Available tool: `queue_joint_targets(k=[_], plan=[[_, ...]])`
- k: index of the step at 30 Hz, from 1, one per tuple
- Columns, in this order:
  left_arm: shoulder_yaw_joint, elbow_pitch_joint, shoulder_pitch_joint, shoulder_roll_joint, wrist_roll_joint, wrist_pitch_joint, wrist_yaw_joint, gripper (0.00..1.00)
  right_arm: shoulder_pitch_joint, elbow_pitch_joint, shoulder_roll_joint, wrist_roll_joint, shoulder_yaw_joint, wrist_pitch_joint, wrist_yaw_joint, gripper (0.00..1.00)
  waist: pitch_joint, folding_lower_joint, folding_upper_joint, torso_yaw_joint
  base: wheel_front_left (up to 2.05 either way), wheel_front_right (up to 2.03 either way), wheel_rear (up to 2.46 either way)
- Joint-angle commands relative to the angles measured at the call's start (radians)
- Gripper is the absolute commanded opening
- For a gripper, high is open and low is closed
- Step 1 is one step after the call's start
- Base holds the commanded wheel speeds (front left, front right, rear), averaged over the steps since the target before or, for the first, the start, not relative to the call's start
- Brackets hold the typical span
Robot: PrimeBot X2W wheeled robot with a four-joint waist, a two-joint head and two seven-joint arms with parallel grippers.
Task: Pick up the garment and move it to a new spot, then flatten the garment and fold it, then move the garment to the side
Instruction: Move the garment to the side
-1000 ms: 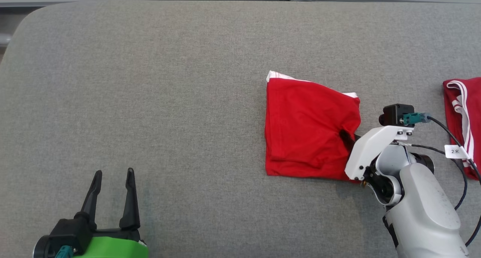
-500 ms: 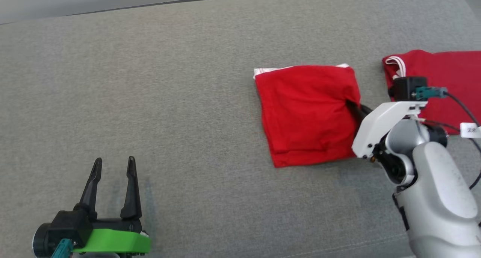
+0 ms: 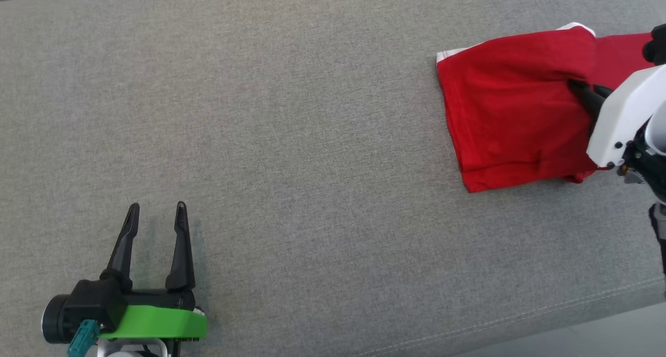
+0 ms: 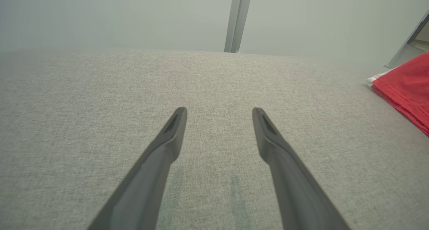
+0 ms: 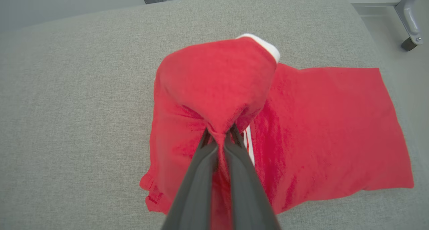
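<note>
Grey counter (image 3: 312,138) lies under us. Our right gripper (image 5: 219,136), fingers (image 5: 201,169) pinched on a bunched fold, holds the red garment (image 3: 510,107), now overlapping the second red cloth (image 5: 335,129) it lay apart from earlier. Our left gripper (image 3: 157,206) sits spread, empty.

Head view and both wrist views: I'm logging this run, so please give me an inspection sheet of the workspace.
Surface: grey fabric table, stitched seam along its near edge.
Job's things: folded red garment with white trim, bunched where it is gripped.
Clutter: second red garment lying flat; the first overlaps it in the right wrist view.
Pincers: right pincer shut on the folded red garment; left pincer open over bare fabric.
Cables: teal connector at the left wrist.
Surroundings: metal frame legs beyond the table.
</note>
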Motion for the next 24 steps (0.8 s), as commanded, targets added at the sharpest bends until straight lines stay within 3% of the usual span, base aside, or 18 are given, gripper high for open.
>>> queue_joint_targets(k=[1, 9, 13, 16, 17, 18, 19, 24], plan=[[0.006, -0.003, -0.014, 0.002, 0.005, -0.002, -0.003, 1.0, -0.013, -0.014, -0.027, 0.015, -0.015, 0.043, 0.0, 0.0, 0.022, -0.0001, -0.0001, 0.022, 0.0, 0.0, 0.0], [-0.009, 0.002, -0.039, 0.003, 0.016, -0.002, -0.004, 1.0, -0.082, 0.074, -0.115, -0.011, -0.12, 0.158, 0.0, 0.0, 0.063, -0.0001, -0.0001, 0.068, 0.0, 0.0, 0.0], [-0.022, 0.008, -0.048, 0.012, 0.016, -0.002, -0.004, 1.0, -0.126, 0.159, -0.135, -0.079, -0.161, 0.142, 0.0, 0.0, 0.078, -0.0001, -0.0001, 0.089, 0.0, 0.0, 0.0], [-0.031, 0.014, -0.049, 0.013, 0.015, -0.002, -0.004, 1.0, -0.145, 0.232, -0.139, -0.159, -0.193, 0.069, 0.0, 0.0, 0.084, -0.0001, -0.0001, 0.1, 0.0, 0.0, 0.0], [-0.034, 0.016, -0.05, 0.012, 0.013, -0.002, -0.004, 1.0, -0.145, 0.256, -0.139, -0.197, -0.202, 0.036, 0.0, 0.17, 0.084, -0.0001, -0.0001, 0.104, 0.0, 0.0, 0.0], [-0.035, 0.017, -0.05, 0.012, 0.01, -0.002, -0.004, 1.0, -0.14, 0.28, -0.136, -0.228, -0.201, 0.009, 0.0, 0.42, 0.084, -0.0001, -0.0001, 0.106, 0.0, 0.0, 0.0], [-0.035, 0.019, -0.049, 0.012, 0.006, -0.002, -0.004, 1.0, -0.132, 0.304, -0.134, -0.259, -0.203, -0.017, 0.0, 1.0, 0.084, -0.0001, -0.0001, 0.107, 0.0, 0.0, 0.0], [-0.039, 0.022, -0.036, 0.009, -0.001, -0.002, -0.004, 1.0, -0.119, 0.398, -0.122, -0.38, -0.239, -0.153, 0.0, 1.0, 0.076, -0.0001, -0.0001, 0.106, 0.0, 0.0, 0.0]])
